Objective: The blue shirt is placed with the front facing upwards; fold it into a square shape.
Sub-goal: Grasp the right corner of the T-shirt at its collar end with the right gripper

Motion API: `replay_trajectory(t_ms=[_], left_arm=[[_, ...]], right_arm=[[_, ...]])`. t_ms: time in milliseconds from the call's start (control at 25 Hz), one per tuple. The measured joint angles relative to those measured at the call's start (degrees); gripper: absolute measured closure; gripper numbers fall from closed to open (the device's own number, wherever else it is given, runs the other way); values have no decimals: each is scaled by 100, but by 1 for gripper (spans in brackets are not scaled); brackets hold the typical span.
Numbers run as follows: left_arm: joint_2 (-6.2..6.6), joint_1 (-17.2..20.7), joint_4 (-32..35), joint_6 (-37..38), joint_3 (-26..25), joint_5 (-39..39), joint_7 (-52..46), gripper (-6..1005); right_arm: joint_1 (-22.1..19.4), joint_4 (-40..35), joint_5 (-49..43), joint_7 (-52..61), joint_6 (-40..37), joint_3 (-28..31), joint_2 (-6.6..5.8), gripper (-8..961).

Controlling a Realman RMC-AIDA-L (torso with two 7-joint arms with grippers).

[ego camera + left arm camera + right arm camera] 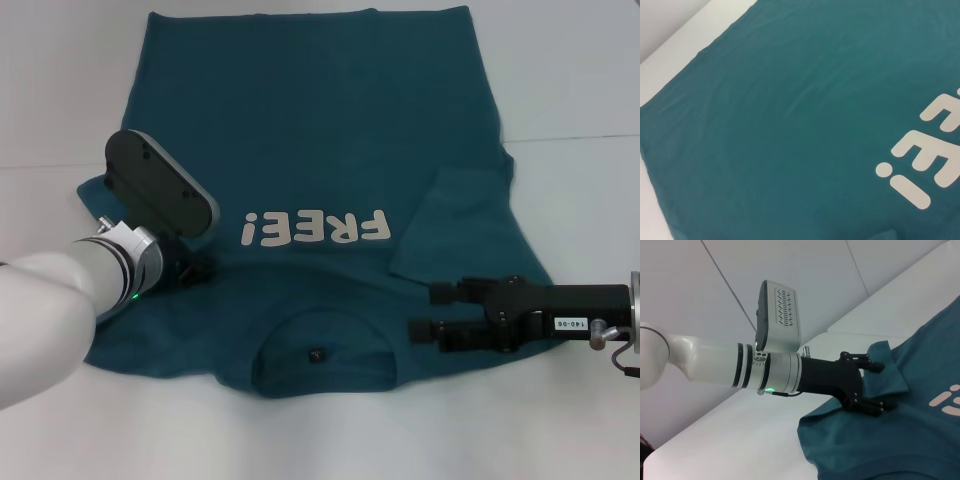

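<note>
The blue shirt (320,120) lies flat on the white table (570,90), front up, with the white "FREE!" lettering (315,228) showing and the collar (322,338) on the near side. The sleeve (455,225) on the right is folded inward onto the body. My left gripper (200,268) is at the left sleeve; in the right wrist view, the left gripper (880,387) is open with the sleeve's edge (887,372) between its fingers. My right gripper (425,310) hovers open over the shoulder area right of the collar. The left wrist view shows shirt fabric (790,125), some of the lettering and a strip of white table.
White table surface surrounds the shirt, with a seam line (580,137) running across at the right. A bare table strip lies along the near edge (330,440). A pale wall (830,270) stands behind the left arm.
</note>
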Motion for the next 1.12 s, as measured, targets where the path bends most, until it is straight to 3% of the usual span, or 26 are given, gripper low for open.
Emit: replay_trajectory(t_ms=[840, 1040, 1120], left_arm=[[0, 0, 51, -51, 40, 14, 45, 153], [0, -33, 54, -8, 63, 17, 46, 222], [0, -42, 53, -8, 58, 17, 41, 369]], right_arm=[[26, 0, 22, -3, 3, 0, 0, 11], [22, 0, 55, -3, 9, 0, 0, 11], [16, 0, 55, -3, 13, 0, 0, 11]])
